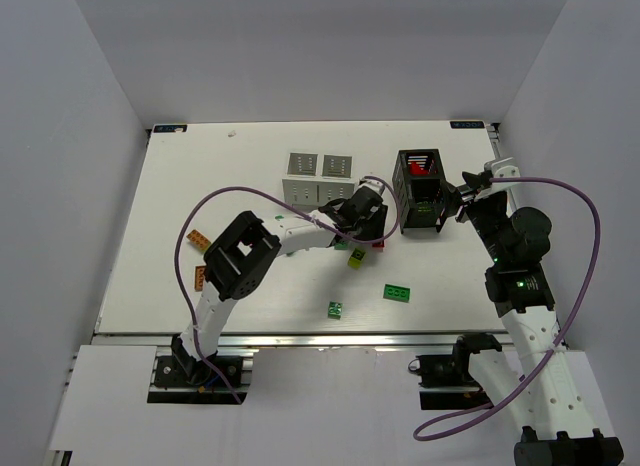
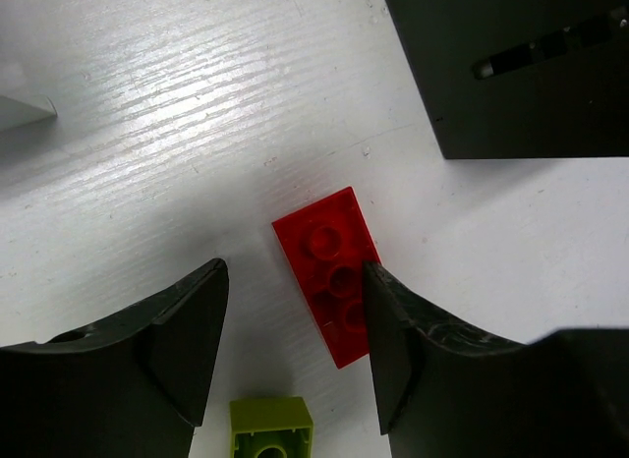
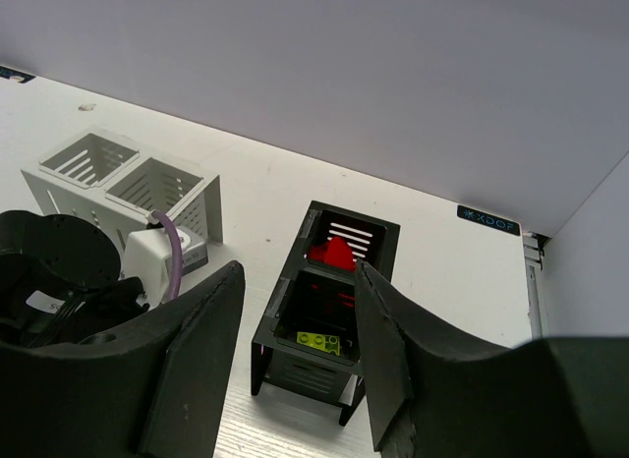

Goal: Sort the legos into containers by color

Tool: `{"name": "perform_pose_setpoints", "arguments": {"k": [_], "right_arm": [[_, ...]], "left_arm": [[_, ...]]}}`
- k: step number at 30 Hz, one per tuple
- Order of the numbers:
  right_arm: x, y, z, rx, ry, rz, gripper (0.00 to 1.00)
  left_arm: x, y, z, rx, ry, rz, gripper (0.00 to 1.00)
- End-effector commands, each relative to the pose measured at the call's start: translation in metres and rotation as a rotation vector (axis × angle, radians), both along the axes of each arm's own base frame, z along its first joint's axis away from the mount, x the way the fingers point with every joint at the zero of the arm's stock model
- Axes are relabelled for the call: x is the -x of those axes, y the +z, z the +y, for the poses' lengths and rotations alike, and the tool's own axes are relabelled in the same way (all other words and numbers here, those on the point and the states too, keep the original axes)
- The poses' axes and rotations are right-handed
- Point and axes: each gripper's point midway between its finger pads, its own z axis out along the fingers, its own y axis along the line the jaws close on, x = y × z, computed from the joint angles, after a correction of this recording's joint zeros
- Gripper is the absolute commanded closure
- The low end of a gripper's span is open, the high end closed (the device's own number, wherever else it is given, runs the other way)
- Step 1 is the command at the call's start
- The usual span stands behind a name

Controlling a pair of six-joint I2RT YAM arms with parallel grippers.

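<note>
White surface (image 2: 197, 114), pale walls (image 1: 300, 46); left fingers (image 2: 187, 330) wide around red brick (image 2: 329, 271), black box (image 2: 511, 75) at one o'clock; right fingers (image 3: 197, 350) wide, empty.

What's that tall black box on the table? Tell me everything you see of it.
The black box is a tall container of dark plastic, with slotted walls and two open-topped compartments. It stands upright on the white table. Its far compartment holds a red lego, and its near one holds a yellow-green lego. The right gripper hangs open beside it.
</note>
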Motion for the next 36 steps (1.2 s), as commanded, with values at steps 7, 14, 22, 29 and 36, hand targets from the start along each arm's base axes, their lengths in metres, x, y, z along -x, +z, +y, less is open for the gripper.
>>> {"name": "perform_pose_setpoints", "arguments": {"k": [7, 14, 22, 29, 36], "right_arm": [[-0.002, 0.007, 0.001, 0.000, -0.001, -0.047, 0.46], [-0.002, 0.008, 0.001, 0.002, -0.003, -0.049, 0.46], [-0.003, 0.007, 0.001, 0.004, -0.001, -0.047, 0.46], [-0.002, 0.008, 0.001, 0.002, -0.001, -0.049, 0.46], [-0.002, 0.008, 0.002, 0.003, 0.000, -0.051, 0.46]], "left_arm": [[-0.001, 0.069, -0.011, 0.089, -0.006, -0.081, 0.33], [-0.002, 0.063, -0.019, 0.084, -0.006, -0.063, 0.33], [-0.011, 0.049, -0.027, 0.021, 0.008, -0.043, 0.33], [-0.017, 0.029, -0.021, -0.077, 0.040, -0.014, 0.33], [-0.021, 0.035, -0.014, -0.106, 0.062, -0.040, 0.33]]}}
